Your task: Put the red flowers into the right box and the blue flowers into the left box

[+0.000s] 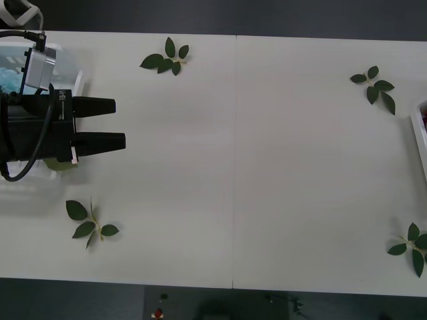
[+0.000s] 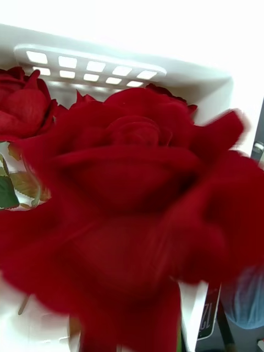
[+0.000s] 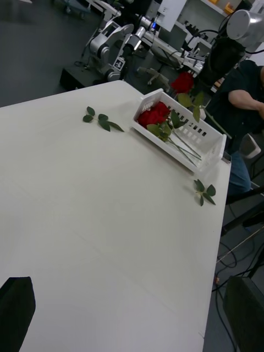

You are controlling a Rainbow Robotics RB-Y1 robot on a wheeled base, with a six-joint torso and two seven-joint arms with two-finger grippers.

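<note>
Left wrist view: right gripper (image 3: 190,91) grips a red rose (image 3: 182,82) above the right box (image 3: 212,148); lower it straight down between the walls before letting go; left gripper (image 1: 120,123) open, idle.

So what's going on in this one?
The right arm has a red rose raised just over the right box, which already holds several red roses. The left gripper hovers open and empty by the left box, where blue flowers lie. Loose leaf sprigs dot the table.
</note>
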